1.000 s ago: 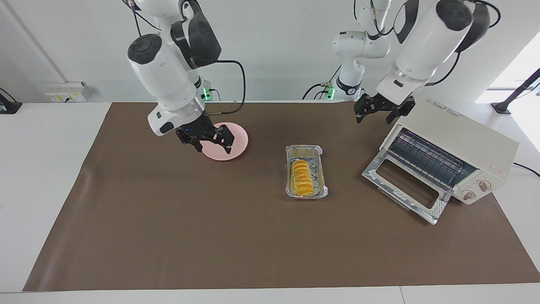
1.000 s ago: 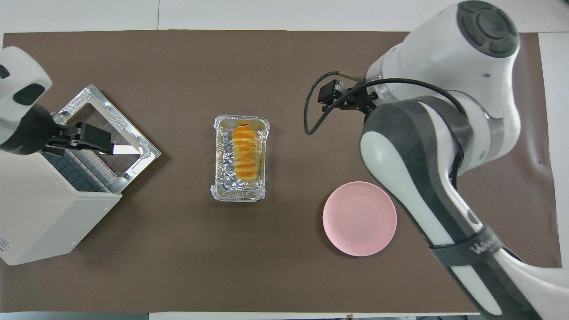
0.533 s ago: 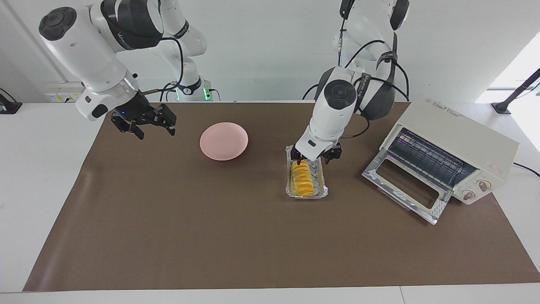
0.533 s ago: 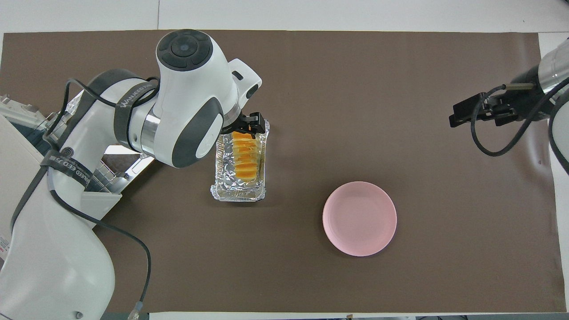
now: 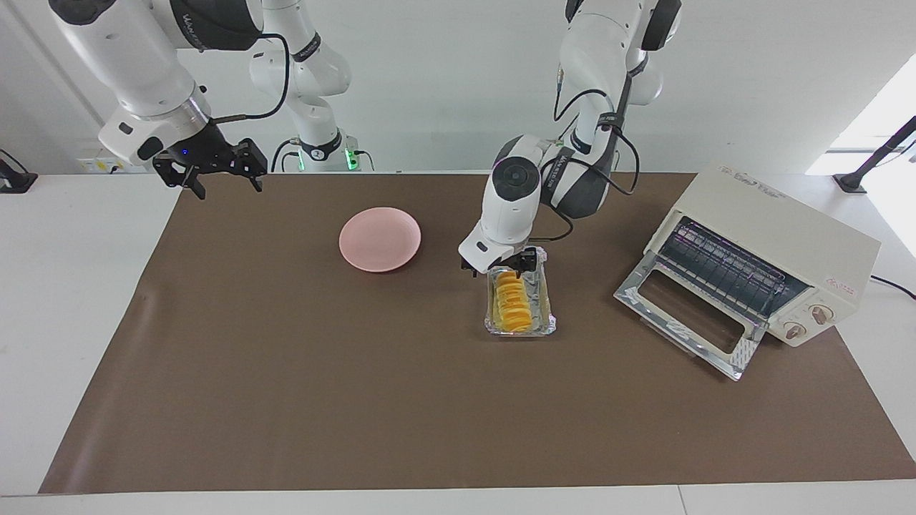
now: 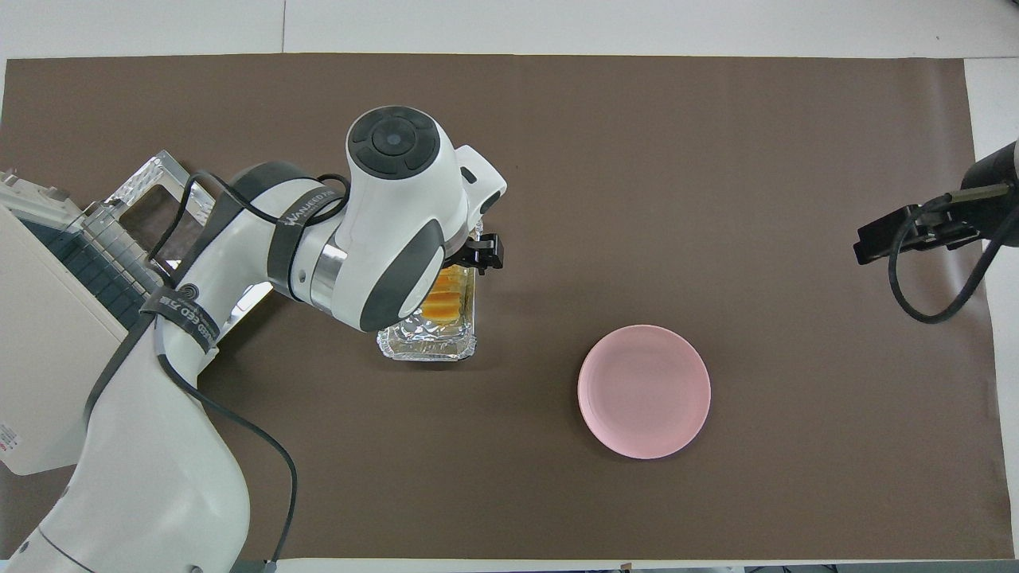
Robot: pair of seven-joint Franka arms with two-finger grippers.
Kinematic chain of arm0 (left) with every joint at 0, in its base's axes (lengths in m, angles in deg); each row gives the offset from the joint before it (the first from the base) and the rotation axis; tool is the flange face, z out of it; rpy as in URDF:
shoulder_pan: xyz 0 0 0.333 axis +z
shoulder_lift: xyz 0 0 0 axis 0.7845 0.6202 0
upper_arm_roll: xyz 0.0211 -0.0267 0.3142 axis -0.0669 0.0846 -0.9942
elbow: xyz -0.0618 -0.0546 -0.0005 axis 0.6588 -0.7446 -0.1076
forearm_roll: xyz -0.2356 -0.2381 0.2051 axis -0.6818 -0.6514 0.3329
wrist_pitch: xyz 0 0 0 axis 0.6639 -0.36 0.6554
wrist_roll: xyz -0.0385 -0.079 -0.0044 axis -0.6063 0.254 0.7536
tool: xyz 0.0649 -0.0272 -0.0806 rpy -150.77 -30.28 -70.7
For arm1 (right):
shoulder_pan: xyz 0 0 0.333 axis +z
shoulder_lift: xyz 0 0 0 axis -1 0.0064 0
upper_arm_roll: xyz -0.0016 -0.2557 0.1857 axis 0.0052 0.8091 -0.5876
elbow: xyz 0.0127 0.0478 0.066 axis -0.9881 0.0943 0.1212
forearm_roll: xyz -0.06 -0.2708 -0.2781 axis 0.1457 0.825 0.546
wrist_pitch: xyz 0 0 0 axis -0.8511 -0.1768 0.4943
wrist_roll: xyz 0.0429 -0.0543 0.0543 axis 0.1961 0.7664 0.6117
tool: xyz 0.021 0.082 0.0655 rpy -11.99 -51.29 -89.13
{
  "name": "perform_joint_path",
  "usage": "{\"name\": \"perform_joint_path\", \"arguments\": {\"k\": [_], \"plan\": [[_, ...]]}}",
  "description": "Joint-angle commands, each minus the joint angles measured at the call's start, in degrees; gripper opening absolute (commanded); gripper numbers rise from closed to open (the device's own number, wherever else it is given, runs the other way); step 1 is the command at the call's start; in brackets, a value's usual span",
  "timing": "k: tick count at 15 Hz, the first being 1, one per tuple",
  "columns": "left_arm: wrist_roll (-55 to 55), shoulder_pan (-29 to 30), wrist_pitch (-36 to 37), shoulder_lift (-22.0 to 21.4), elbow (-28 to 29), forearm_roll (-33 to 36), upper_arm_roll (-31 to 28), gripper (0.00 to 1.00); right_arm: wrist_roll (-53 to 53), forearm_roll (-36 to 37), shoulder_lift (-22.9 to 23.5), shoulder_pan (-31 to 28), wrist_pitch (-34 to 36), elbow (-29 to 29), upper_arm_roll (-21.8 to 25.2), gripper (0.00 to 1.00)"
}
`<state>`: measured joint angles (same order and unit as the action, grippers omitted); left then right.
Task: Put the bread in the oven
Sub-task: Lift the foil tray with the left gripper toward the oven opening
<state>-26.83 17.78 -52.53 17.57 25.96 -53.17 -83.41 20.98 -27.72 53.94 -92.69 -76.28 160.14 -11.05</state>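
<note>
Right gripper [image 5: 218, 170]: raised over the brown mat's edge at the right arm's end, fingers spread, holding nothing.
Round pink plate [image 5: 379, 239]: on the mat, bare.
Left gripper [image 5: 499, 266]: fingers apart, low over the crinkled silver foil tray [image 5: 549, 315]; grip not established.
Ridged golden bread [image 5: 512, 303]: in the tray.
Cream-white toaster oven [image 5: 776, 252]: left arm's end, glass door down.

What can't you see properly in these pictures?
- Overhead view: the left arm covers much of the bread and the foil tray.
- Overhead view: the oven is cut off by the picture's edge, and the arm hides part of its open door.
- Facing view: whether the left gripper touches the bread cannot be told.
- Overhead view: the right gripper shows only partly at the edge.
</note>
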Motion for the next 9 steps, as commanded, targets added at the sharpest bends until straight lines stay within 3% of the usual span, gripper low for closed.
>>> {"name": "perform_joint_path", "arguments": {"k": [1,3,9], "plan": [[1.31,-1.17,-4.27,-1.17,3.43,1.17,-0.71,1.00,-0.82,0.93,-2.56,-1.87,-0.87,3.31,-0.91,1.00],[3.06,-1.44,-4.63,-0.82,3.52,1.17,-0.71,0.86,-0.99,0.85,-2.21,-2.05,-2.71,2.87,-0.82,1.00],[3.95,-1.53,-6.48,0.41,3.60,1.09,-0.62,0.64,-0.90,0.85,-2.03,-2.40,-4.04,2.52,-0.91,1.00]]}}
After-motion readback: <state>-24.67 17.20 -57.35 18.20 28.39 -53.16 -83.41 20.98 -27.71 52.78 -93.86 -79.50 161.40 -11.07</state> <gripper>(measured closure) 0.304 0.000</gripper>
